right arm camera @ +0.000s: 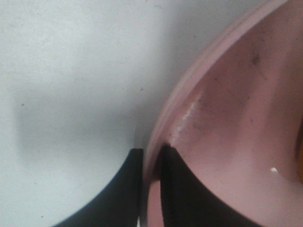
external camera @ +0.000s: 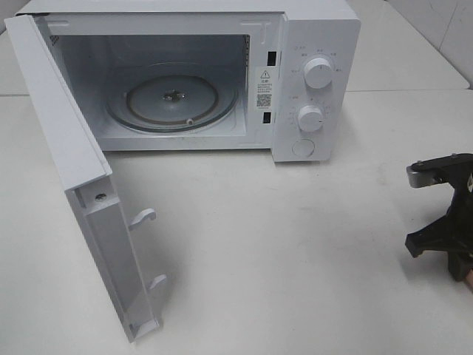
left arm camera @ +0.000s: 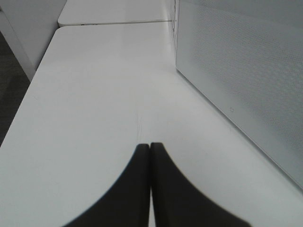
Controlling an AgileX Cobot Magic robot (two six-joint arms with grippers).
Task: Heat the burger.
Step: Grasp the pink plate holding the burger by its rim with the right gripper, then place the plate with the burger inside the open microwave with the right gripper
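The burger is almost wholly out of view; only a thin golden-brown sliver [right arm camera: 300, 156] shows at the frame's edge in the right wrist view, and I cannot tell for sure what it is. My right gripper [right arm camera: 151, 153] is shut on the rim of the round pink plate [right arm camera: 227, 118], one finger inside the rim and one outside. In the exterior high view that gripper [external camera: 463, 271] stands at the table's far right edge, with a bit of pink plate [external camera: 468, 279] below it. My left gripper [left arm camera: 150, 146] is shut on nothing, well above the white table beside the microwave's side wall [left arm camera: 246, 80].
The white microwave [external camera: 310, 44] stands at the back with its door [external camera: 74, 163] swung open toward the front left. Its glass turntable [external camera: 174, 100] is bare. Two knobs [external camera: 318, 72] sit on its right panel. The white table [external camera: 281, 244] stretches in front.
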